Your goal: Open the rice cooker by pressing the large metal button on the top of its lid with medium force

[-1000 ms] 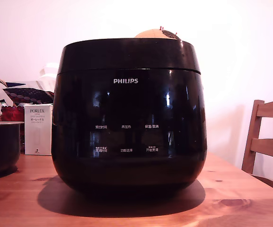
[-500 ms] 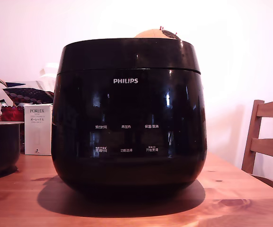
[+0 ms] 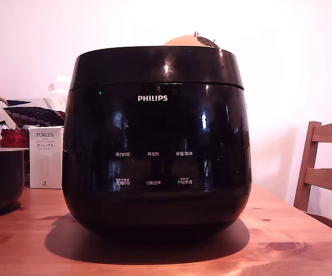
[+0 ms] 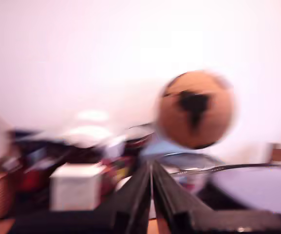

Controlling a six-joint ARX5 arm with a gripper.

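Sitting shut, lid, tool closed, relation unclear

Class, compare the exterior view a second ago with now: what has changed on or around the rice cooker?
Nothing visibly moved, and nothing was taken hold of or let go. The differences are a small bright glint now on the front of the lid and a small green light on the cooker's upper left front. The lid stays shut on the rice cooker; the white box and the dark pot stand where they were.

Black rice cooker, white lettering; knotted orange-brown table; white box; tan ball, black patches.
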